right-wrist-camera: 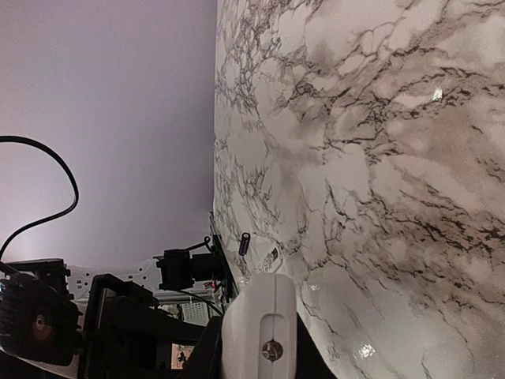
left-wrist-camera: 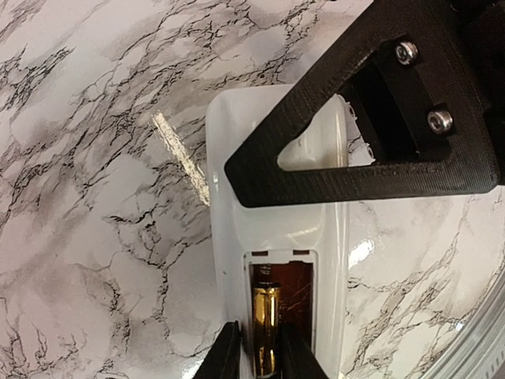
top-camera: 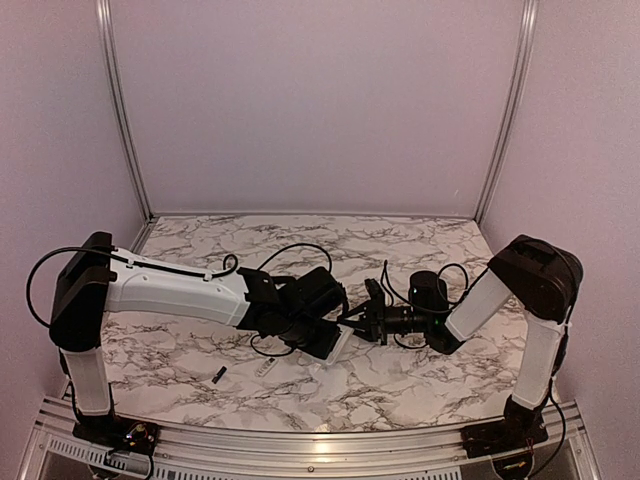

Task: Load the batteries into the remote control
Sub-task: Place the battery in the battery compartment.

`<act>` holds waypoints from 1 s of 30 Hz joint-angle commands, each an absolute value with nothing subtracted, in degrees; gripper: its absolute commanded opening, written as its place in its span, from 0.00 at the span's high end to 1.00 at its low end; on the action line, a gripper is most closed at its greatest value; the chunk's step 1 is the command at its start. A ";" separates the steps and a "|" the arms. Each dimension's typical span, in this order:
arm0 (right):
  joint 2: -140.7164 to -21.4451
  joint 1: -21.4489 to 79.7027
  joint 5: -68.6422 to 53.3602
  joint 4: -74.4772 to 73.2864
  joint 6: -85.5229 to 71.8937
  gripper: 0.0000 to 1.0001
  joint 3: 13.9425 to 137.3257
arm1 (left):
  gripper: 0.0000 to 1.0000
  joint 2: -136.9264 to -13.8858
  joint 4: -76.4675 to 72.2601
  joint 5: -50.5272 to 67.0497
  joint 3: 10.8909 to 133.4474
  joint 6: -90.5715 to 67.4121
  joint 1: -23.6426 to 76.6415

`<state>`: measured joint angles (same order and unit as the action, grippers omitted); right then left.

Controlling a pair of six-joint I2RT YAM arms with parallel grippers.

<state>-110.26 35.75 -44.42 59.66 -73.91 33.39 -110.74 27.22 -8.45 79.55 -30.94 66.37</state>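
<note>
Left wrist view: golden battery (left-wrist-camera: 265, 324) sits in the remote control (left-wrist-camera: 276, 229) slot between the left pincer (left-wrist-camera: 263, 359) tips (pinching or released, can't tell), right pincer (right-wrist-camera: 256, 355) clamps that remote, blackish battery (top-camera: 218, 375) loose on the near-left surface (top-camera: 400, 390), so 1 of 2 to go.

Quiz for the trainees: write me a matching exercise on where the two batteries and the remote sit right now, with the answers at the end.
Things:
1. golden battery
2. black battery
3. remote control

Places:
A. clamped in the right gripper
B. lying loose on the marble table
C. inside the reddish slot

Pairs: 1-C; 2-B; 3-A
</note>
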 commanded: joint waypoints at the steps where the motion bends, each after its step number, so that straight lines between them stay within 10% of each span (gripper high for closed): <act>1: -110.57 36.56 -45.53 63.28 -75.15 1.00 33.75 | 0.80 -112.15 29.52 -9.56 80.31 -31.20 66.27; 20: -110.29 36.57 -45.77 63.45 -74.97 1.00 33.05 | 0.65 -111.85 29.71 -9.49 82.84 -30.11 65.73; 30: -110.57 36.54 -45.94 63.02 -74.51 1.00 33.21 | 0.39 -102.23 22.58 -7.87 77.40 -26.98 65.67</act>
<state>-110.26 35.88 -45.91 60.88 -74.81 33.04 -108.81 27.46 -8.45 79.29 -28.91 65.67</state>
